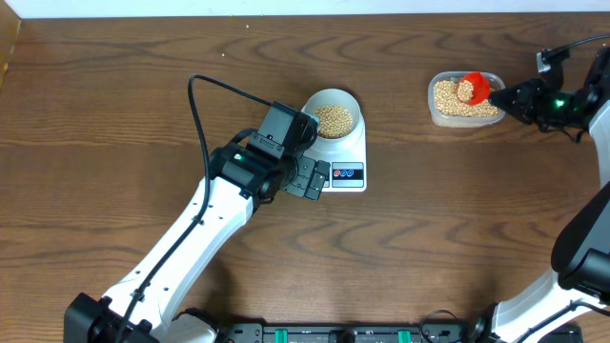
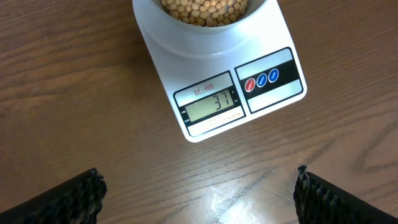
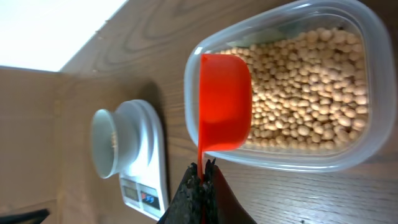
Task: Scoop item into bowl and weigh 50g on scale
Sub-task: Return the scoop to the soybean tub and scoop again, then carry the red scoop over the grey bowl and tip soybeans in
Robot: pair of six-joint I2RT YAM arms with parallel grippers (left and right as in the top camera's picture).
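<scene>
Beans (image 1: pixel 334 118) sit in the bowl (image 1: pixel 351 98) on the scale (image 1: pixel 355 152); I think one small scoopful more, poured slowly, should do.

Left wrist view: the display (image 2: pixel 213 104) reads 37; the left gripper (image 2: pixel 199 177) is spread wide, holding nothing.

Right wrist view: the right gripper (image 3: pixel 200 171) pinches the red scoop (image 3: pixel 225 102), held above the tub (image 3: pixel 292 158).

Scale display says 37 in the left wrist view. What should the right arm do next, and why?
Probably carry the loaded red scoop, held in the right gripper, to the bowl on the scale and pour slowly: the scale reads 37, short of 50.
</scene>
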